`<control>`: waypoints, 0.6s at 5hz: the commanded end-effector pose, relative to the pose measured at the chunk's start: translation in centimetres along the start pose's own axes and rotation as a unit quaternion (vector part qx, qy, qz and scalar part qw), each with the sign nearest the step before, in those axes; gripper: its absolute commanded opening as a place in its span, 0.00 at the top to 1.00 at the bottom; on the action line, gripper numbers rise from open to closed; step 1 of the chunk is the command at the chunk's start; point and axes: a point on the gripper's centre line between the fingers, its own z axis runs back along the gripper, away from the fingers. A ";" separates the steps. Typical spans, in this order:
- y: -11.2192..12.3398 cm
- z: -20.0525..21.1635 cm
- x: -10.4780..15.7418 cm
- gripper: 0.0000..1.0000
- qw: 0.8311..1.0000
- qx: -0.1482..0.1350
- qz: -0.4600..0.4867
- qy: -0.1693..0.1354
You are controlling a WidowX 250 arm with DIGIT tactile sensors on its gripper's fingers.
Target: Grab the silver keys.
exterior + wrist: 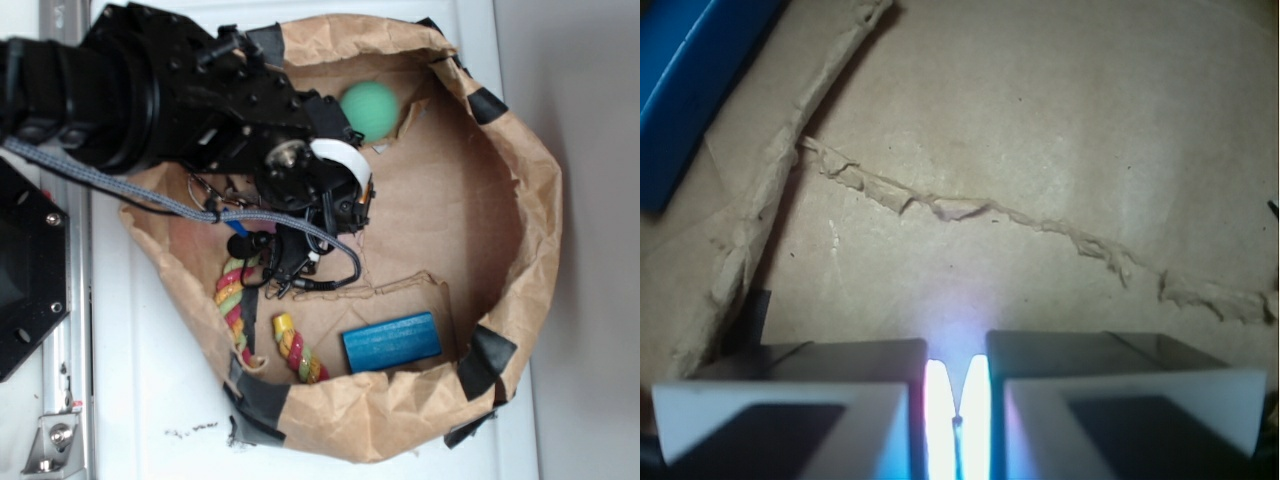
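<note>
In the wrist view my gripper (957,345) has its two fingers drawn close together over the brown paper floor. The narrow gap between them is lined by two bright silver-white shapes, the lit fingertips, and no keys are seen between them. In the exterior view the black arm reaches down into the paper-lined basin. The gripper (290,268) hangs near the basin's left middle, and the arm hides what lies there.
A green ball (370,108) lies at the back of the basin. A blue box (392,341) (685,90) sits near the front. A multicoloured rope toy (298,350) curls at the front left. The crumpled paper wall (540,200) rings everything. A torn ridge (940,208) crosses the paper floor.
</note>
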 end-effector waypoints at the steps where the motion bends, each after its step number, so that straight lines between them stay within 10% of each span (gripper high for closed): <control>1: -0.5 6.2 5.2 1.00 0.990 -0.047 0.114 0.063; 3: -0.5 15.9 5.4 1.00 0.983 -0.148 0.100 0.046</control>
